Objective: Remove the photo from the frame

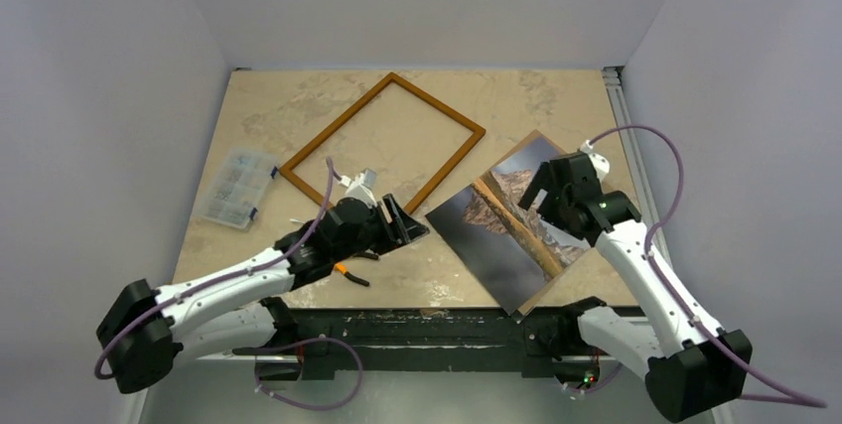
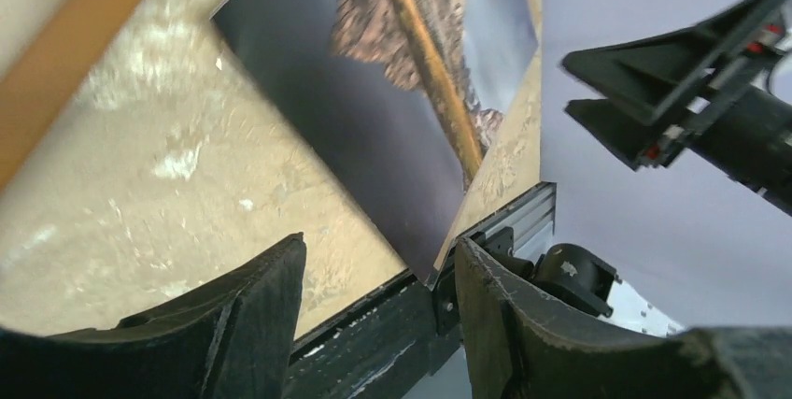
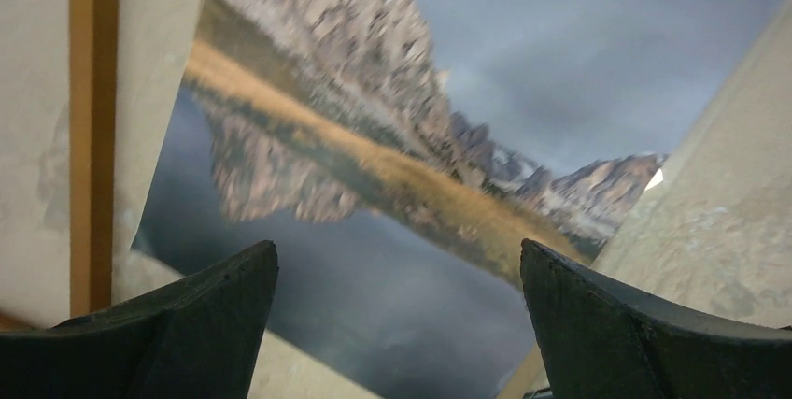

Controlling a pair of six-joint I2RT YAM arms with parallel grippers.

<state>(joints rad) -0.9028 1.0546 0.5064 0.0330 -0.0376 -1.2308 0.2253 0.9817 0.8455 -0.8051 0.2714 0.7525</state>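
Left arm stretches low from its base, the left claw (image 2: 381, 259) turned sideways well above the marbled tabletop (image 1: 298, 106), jaws apart and empty. Right arm bends over the photo (image 1: 501, 240), the right claw (image 3: 397, 268) spread wide, holding nothing. The photo lies face up, near right, just outside the frame (image 1: 439, 103). Pale walls surround.

Left arm (image 1: 228, 280) stretching low from base, forearm angling forward and inward toward centre. Left gripper (image 1: 413, 228) pointing right, jaws standing partly apart, gripping nothing. Right arm (image 1: 650, 285) rising from base, bending at elbow, forearm leaning forward-left. Right gripper (image 1: 543, 204) tilting down and left, jaws spreading wide, fingers (image 3: 205, 324) holding nothing. Both grippers facing each other across gap, not touching.
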